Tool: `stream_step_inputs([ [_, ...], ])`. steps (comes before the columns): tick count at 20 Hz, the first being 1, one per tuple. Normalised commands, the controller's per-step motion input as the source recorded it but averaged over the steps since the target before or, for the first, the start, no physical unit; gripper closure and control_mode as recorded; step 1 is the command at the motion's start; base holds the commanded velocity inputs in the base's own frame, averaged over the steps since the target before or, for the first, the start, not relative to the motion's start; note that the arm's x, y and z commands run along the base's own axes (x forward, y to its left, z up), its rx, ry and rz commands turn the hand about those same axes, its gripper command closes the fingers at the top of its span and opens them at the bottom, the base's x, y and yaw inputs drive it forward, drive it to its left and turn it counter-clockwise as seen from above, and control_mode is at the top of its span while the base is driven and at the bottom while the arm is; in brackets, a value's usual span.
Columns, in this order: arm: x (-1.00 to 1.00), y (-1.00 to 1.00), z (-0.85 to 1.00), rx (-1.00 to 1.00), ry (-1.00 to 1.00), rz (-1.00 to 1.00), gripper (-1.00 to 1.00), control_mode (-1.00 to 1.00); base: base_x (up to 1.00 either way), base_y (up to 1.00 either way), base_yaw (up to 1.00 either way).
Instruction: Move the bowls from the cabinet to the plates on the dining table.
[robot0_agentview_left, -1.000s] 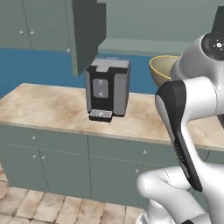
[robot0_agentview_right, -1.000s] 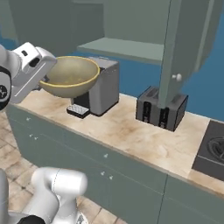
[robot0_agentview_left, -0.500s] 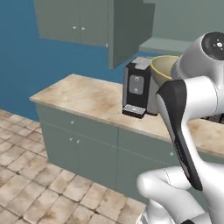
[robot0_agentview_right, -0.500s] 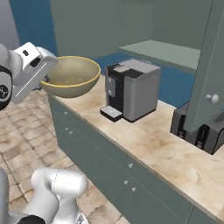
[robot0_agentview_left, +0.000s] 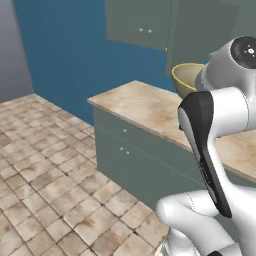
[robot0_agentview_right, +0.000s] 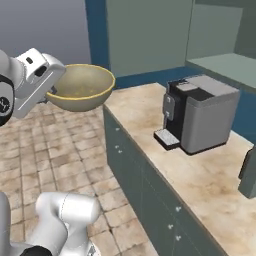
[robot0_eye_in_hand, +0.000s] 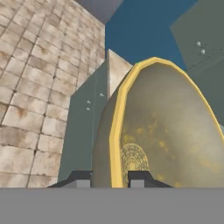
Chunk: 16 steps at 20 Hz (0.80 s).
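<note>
Bowl: we see the pale yellowish-olive bowl (robot0_agentview_right: 81, 87) held up in the air, off the marble worktop (robot0_agentview_right: 200, 175) and out past its front edge, above the tiled floor (robot0_agentview_right: 55, 150); its mouth faces upward and its rim shows a brighter yellow edge
Bowl from the hand: in the hand view the bowl (robot0_eye_in_hand: 170, 131) rises on edge close to the camera, its mottled inside turned toward us
Bowl from the left: in the left base view we see just part of the bowl (robot0_agentview_left: 186, 77) beside the arm's white wrist
Gripper: the gripper (robot0_eye_in_hand: 111, 178) grips the bowl's rim, one dark finger (robot0_eye_in_hand: 81, 177) on the outside wall and the other on the inside, so the fingers are clamped on the rim
Gripper from the right: the white hand (robot0_agentview_right: 42, 80) meets the bowl at its left side
Worktop: beige and veined, on low grey-green drawers (robot0_agentview_right: 145, 175) with small knobs
Coffee machine: a grey and black coffee machine (robot0_agentview_right: 200, 120) stands on the worktop, well apart from the bowl
Cabinet: grey-green cabinet (robot0_agentview_right: 150, 35) on the blue wall (robot0_agentview_left: 65, 55) above the worktop, with a pale shelf (robot0_agentview_right: 225, 67) at the right
</note>
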Motion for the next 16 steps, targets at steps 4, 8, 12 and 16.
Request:
stream_step_inputs([
  [4, 0.00, 0.00, 0.00, 0.00, 0.00, 0.00, 1.00, 1.00, 0.00, 0.03, 0.50],
  [8, 0.00, 0.00, 0.00, 0.00, 0.00, 0.00, 1.00, 1.00, 0.00, 0.02, 0.50],
  [12, 0.00, 0.00, 0.00, 0.00, 0.00, 0.00, 1.00, 1.00, 0.01, 0.01, 0.50],
  [16, 0.00, 0.00, 0.00, 0.00, 0.00, 0.00, 1.00, 1.00, 0.06, 0.02, 0.48],
])
